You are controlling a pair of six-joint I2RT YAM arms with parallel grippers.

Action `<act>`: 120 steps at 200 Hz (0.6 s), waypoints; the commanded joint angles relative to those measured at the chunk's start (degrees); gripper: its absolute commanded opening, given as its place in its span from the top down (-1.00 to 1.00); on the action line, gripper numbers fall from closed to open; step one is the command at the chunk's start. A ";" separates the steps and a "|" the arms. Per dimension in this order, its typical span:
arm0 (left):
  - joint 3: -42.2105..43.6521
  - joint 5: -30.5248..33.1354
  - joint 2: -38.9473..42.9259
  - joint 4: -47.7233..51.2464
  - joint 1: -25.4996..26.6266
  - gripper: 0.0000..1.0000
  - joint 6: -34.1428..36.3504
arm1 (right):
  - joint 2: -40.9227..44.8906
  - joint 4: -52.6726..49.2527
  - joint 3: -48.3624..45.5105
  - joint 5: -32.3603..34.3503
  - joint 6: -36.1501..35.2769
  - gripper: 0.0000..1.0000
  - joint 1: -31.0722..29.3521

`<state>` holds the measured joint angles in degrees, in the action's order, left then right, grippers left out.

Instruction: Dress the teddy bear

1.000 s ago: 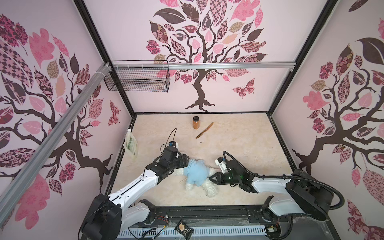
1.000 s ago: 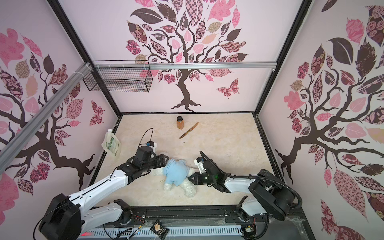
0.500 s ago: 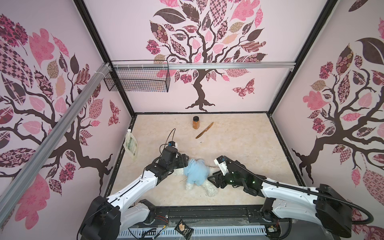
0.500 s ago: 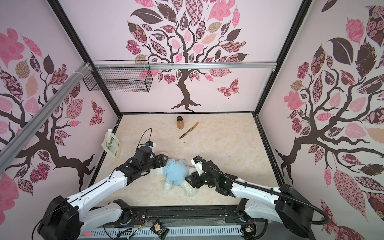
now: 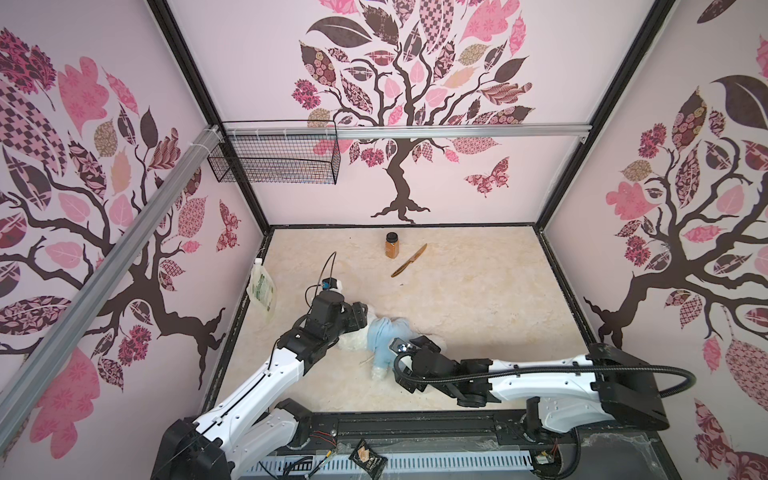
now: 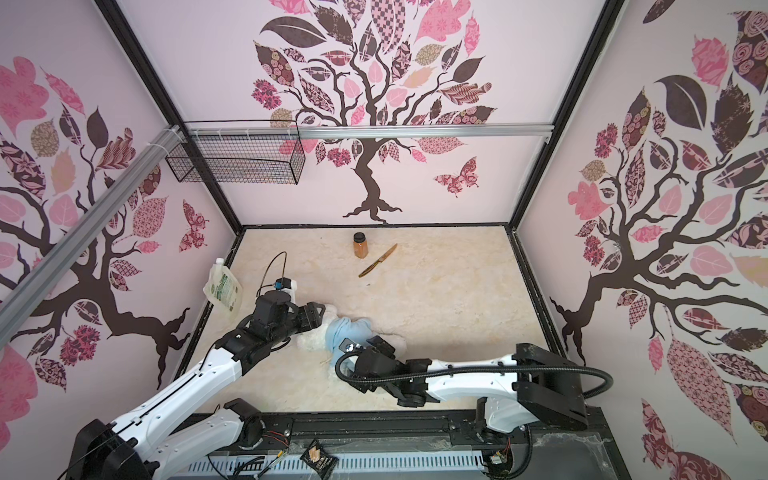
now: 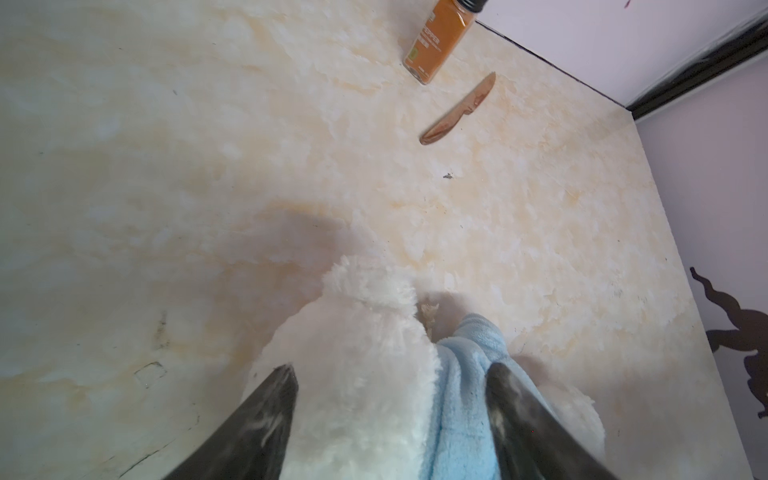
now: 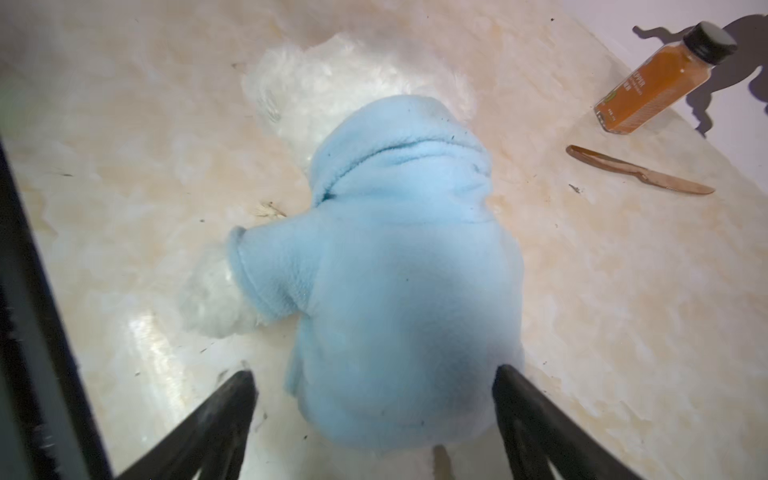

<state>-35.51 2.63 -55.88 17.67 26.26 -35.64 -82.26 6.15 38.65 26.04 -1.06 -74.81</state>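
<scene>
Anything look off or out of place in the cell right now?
Mostly tidy. The light blue shirt is bunched in a fold at the neck of the teddy bear, and dark specks dot it. A small packet lies on the front frame, off the table. Nothing spilled.

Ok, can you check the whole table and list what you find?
Surface: cream marbled tabletop, few dark specks.
Job's things: fluffy white plush teddy bear lies wearing light blue fleece shirt.
Clutter: orange spice jar with black lid, wooden knife, white printed pouch by wall.
Grippers: left gripper open over bear's head; right gripper open over shirt's hem.
Cables: black hose along right arm.
Surroundings: pink tree-decal walls, black wire basket.
</scene>
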 commanded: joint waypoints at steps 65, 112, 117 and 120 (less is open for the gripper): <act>1.20 0.05 4.14 1.09 -3.59 -0.52 -1.65 | -17.23 0.96 9.07 12.63 -6.50 -0.32 -0.23; 1.09 2.49 6.26 2.27 -3.77 -0.52 -1.28 | -5.50 0.91 4.92 -13.46 5.78 0.45 9.97; 1.01 2.79 6.60 2.50 -3.78 -0.52 -1.33 | -3.86 1.51 4.27 -17.71 7.71 0.52 11.89; 0.94 3.10 6.88 2.69 -3.81 -0.52 -1.38 | -2.93 1.89 3.82 -20.77 9.16 0.59 13.09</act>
<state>-35.44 3.46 -50.78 19.33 22.81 -37.45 -93.32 7.77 44.36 24.97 -1.98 -68.31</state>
